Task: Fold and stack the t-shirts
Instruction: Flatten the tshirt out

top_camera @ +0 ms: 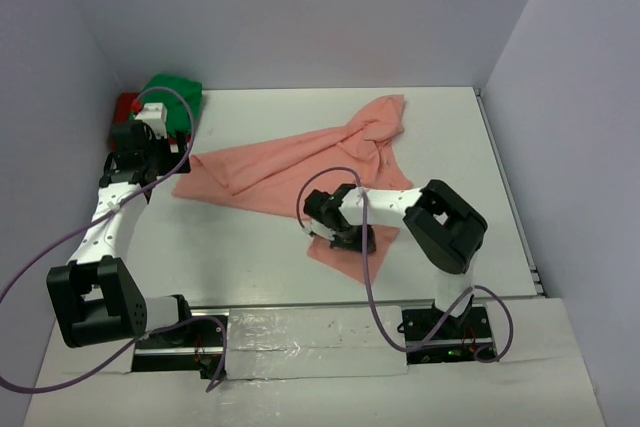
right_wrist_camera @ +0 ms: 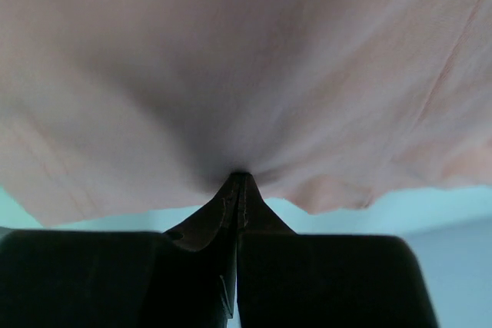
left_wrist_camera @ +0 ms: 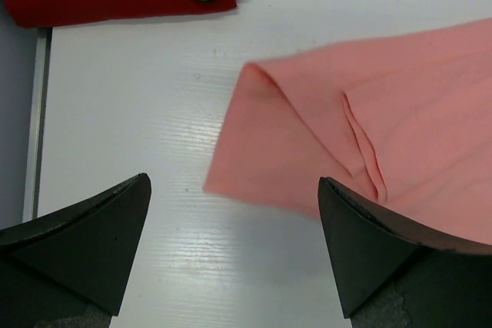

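Top external: far-left corner of the surface [top_camera: 260, 277] has the red shirt [top_camera: 126, 107] with the green shirt [top_camera: 172, 95] lying partly over it, both folded, looks like the stack spot. Left pincer [left_wrist_camera: 232, 182] is just near of them, fingers spread wide, gripping nothing, hovering over the left corner of the pink shirt [top_camera: 290, 167]. That shirt lies crumpled across the middle, unfolded. Right pincer [top_camera: 340, 232] is clamped on its near edge, cloth bunching at the tips in the right wrist view. Likely step: grab the second corner and spread the shirt flat. Drop the left pincer straight over the corner, catch both layers of the fold, then pull apart evenly so nothing slips.
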`<state>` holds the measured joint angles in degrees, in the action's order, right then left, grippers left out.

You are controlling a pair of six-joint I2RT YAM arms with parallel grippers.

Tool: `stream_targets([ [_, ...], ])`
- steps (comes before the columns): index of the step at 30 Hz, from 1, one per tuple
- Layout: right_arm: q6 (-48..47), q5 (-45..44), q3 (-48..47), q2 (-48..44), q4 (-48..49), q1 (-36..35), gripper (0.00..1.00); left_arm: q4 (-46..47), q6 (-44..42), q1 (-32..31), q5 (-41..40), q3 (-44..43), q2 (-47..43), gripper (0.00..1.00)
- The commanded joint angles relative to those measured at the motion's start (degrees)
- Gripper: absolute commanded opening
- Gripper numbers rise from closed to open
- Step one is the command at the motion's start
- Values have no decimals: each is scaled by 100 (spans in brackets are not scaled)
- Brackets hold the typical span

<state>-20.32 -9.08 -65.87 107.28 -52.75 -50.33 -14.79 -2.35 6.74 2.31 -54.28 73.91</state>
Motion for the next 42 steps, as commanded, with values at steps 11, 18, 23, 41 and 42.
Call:
stream_targets([
  [11,-895,-2520,1287,-937,-87,1806,0,-446,-117,29,587,-478,-167,99],
  [18,-570,-1888,612,-788,-51,1807,0,-597,-694,29,2330,-294,-638,99],
  [23,-333,-1334,-38,-910,256,1781,35,-532,-863,-33,3520,-55,-1081,99],
  [41,405,-955,-1315,-1236,353,1816,53,-183,-143,-437,3733,-171,1583,94],
  [42,414,-946,-1315,-1245,371,1816,53,-174,-152,-437,3733,-153,1644,93],
])
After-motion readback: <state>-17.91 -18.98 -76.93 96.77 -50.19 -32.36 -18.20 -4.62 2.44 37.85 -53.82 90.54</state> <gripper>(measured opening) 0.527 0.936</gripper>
